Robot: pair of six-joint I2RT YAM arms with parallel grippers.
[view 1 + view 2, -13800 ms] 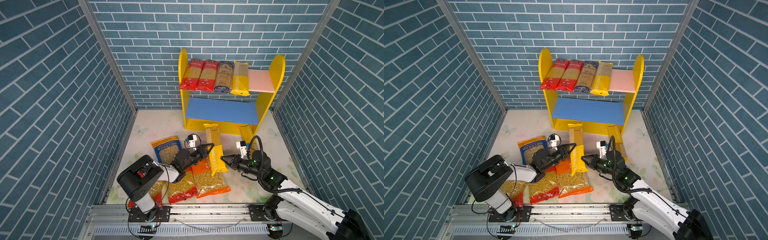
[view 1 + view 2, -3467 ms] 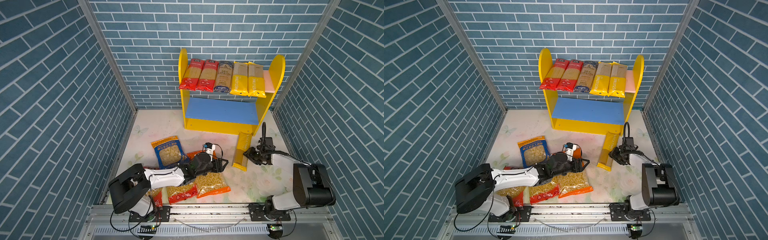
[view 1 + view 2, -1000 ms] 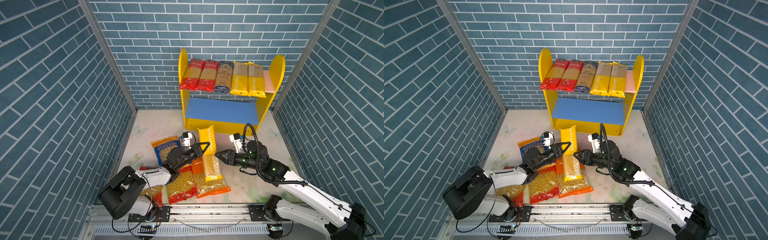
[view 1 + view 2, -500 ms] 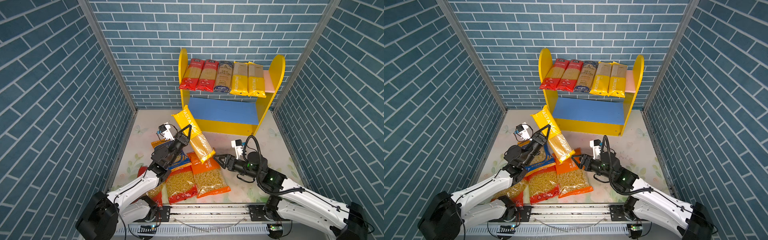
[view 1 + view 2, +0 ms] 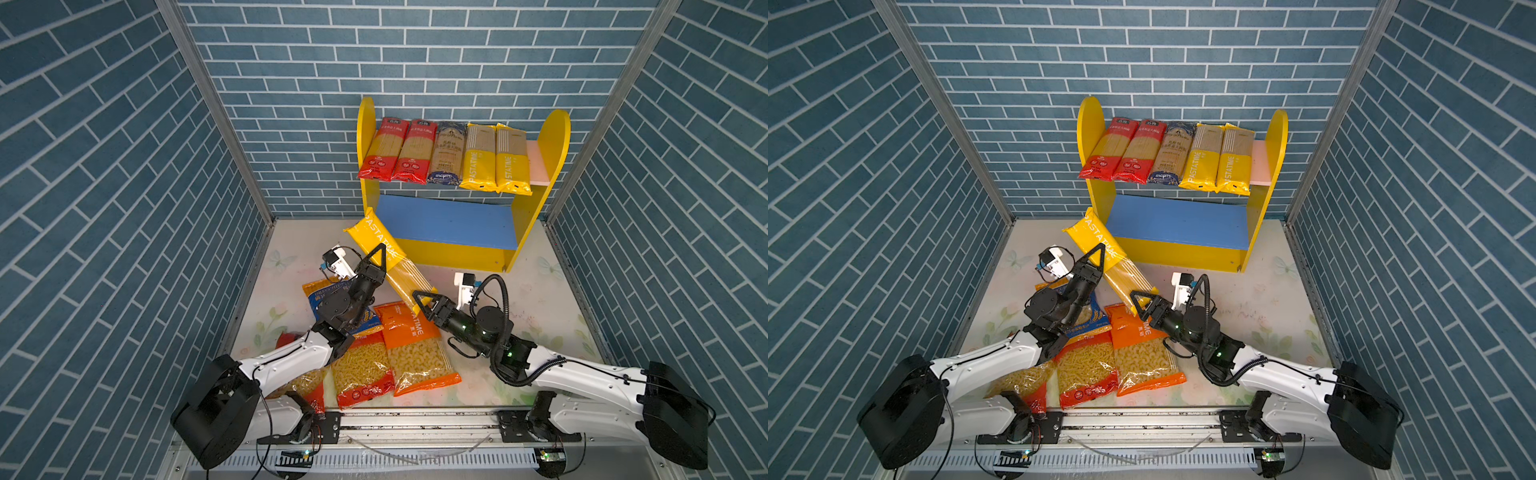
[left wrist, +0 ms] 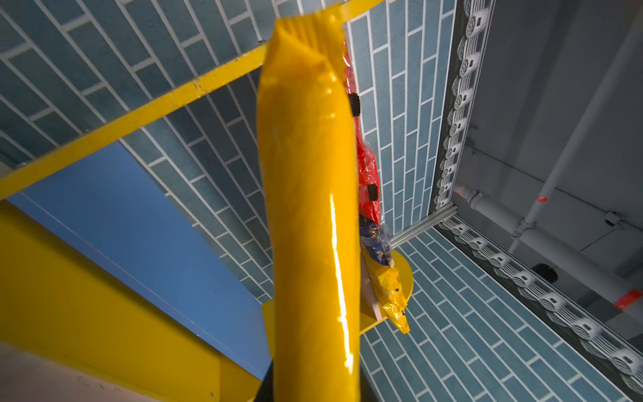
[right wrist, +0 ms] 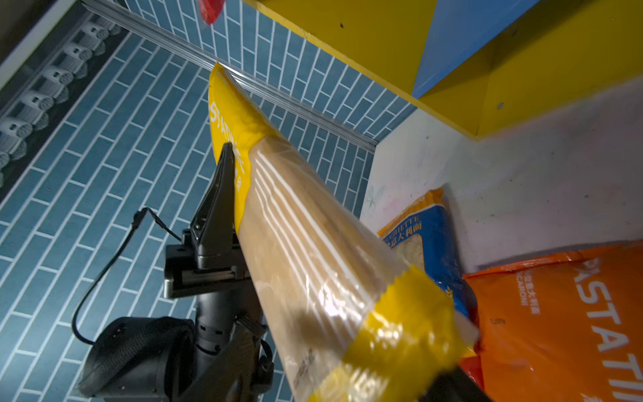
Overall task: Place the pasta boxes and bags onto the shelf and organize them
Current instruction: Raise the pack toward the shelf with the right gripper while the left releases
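Blue-brick enclosure. Both top views: left gripper [image 5: 383,261] clamps yellow spaghetti pack [image 5: 371,231], centre frame, lifted higher since second ago, upper end before shelf [image 5: 555,137]. Right gripper [image 5: 422,301] at lower end, grip unclear. Left wrist: pack fills centre. Right wrist: pack runs diagonally through centre.

Left arm [image 5: 291,357] reaches from the frame's lower left up toward centre. We note the left gripper [image 5: 380,254] clamped across the yellow spaghetti pack [image 5: 370,232], fingers pointing toward the top of the frame. Right arm [image 5: 582,374] stretches from lower right toward centre. The right gripper [image 5: 423,300] sits at the pack's lower end, grip unclear.
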